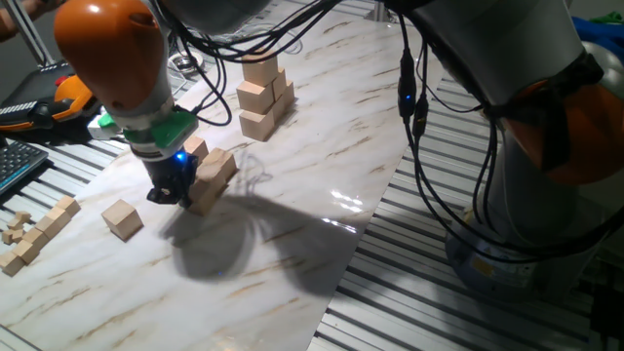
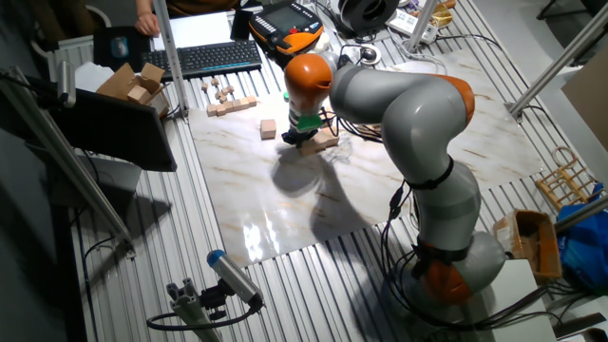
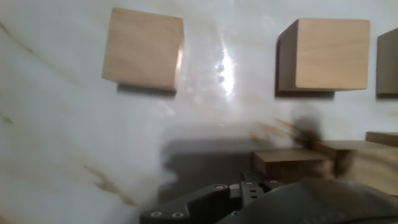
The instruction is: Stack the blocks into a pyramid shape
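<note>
I see gripper (image 1: 171, 190) low over marble tabletop (image 1: 322, 146), fingers shut, row of blocks (image 1: 210, 175) just beside it w/ long axis running diagonally, lone block (image 1: 123, 218) sits apart nearer the small wooden pieces (image 1: 34, 234), second stack (image 1: 263, 96) farther back.

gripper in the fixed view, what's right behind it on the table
Right behind the gripper sits a low cluster of tan blocks, all lying flat. The gripper hides the cluster's near side and its own fingertips, so contact cannot be judged.
</note>
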Available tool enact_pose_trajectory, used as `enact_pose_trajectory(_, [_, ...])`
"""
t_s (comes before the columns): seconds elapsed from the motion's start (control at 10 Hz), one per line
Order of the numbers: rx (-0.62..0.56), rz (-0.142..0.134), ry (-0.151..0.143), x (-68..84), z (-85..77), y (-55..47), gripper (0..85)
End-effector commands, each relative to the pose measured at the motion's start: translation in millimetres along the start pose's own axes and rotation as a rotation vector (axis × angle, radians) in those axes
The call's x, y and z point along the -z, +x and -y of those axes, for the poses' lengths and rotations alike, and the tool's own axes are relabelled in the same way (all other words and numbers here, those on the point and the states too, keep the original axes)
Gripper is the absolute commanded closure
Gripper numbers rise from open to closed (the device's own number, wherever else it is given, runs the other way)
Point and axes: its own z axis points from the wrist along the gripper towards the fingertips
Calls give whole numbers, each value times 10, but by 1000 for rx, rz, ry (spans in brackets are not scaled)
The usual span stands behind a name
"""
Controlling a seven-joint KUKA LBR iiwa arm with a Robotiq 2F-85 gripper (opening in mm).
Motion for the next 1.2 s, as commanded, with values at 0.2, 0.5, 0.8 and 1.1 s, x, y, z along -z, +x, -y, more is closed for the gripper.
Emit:
enact_pose_trajectory(0.2, [7, 5, -4, -8, 37, -30, 850])
enact_pose_trajectory(0.5, [11, 8, -10, -1, 24, -39, 850])
enact_pose_trajectory(0.8, [-31, -12, -51, 112, -184, -151, 850])
enact_pose_trajectory(1.1, [-95, -39, -56, 303, -516, -284, 850])
